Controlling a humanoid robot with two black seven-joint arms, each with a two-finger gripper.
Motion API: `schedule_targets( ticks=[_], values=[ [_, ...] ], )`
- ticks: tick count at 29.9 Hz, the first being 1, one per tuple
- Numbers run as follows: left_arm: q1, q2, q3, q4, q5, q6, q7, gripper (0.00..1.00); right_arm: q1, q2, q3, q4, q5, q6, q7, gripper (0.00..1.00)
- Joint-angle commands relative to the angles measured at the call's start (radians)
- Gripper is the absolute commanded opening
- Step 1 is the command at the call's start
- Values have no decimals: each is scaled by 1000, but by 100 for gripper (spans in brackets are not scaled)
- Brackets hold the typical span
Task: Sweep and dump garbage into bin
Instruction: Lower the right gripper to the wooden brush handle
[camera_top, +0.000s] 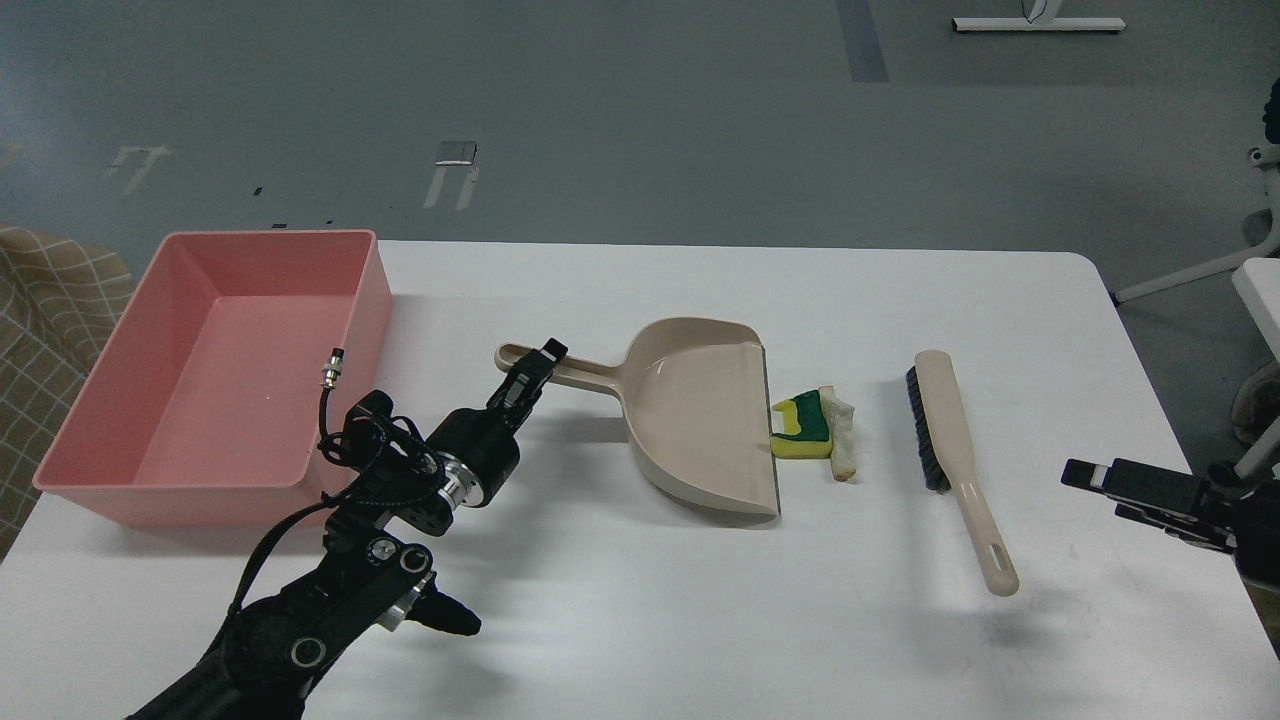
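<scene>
Left of centre, the left claw (530, 380) sits at the beige plastic dustpan's long handle (580, 372), grip unclear, while the yellow-green sponge piece (803, 428) and cream scrap (840, 440) lie just right of the pan's mouth.

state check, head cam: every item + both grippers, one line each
bin: upright, empty
dustpan: flat on table, empty, lip toward garbage
sponge piece: on table, at dustpan lip
crust scrap: on table, against sponge piece
brush: lying on table, unheld
left gripper: at dustpan handle, grip unclear
right gripper: over table edge, holding nothing, open/shut unclear
</scene>
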Motion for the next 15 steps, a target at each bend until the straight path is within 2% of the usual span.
schedule_targets(
  ticks=[1,5,11,14,15],
  values=[
    [1,0,0,0,0,0,0,0,-3,51,-1,1,-13,-26,-51,97],
    [1,0,0,0,0,0,-1,0,0,84,0,1,-13,-43,-71,96],
    [1,2,0,0,-1,0,-1,0,-3,94,-1,17,-12,-43,-74,94],
    [1,0,0,0,0,0,-1,0,-5,106,-3,20,-12,-44,-82,91],
    [1,0,0,0,0,0,-1,0,-5,119,-3,22,-13,-44,-89,86]
  ],
)
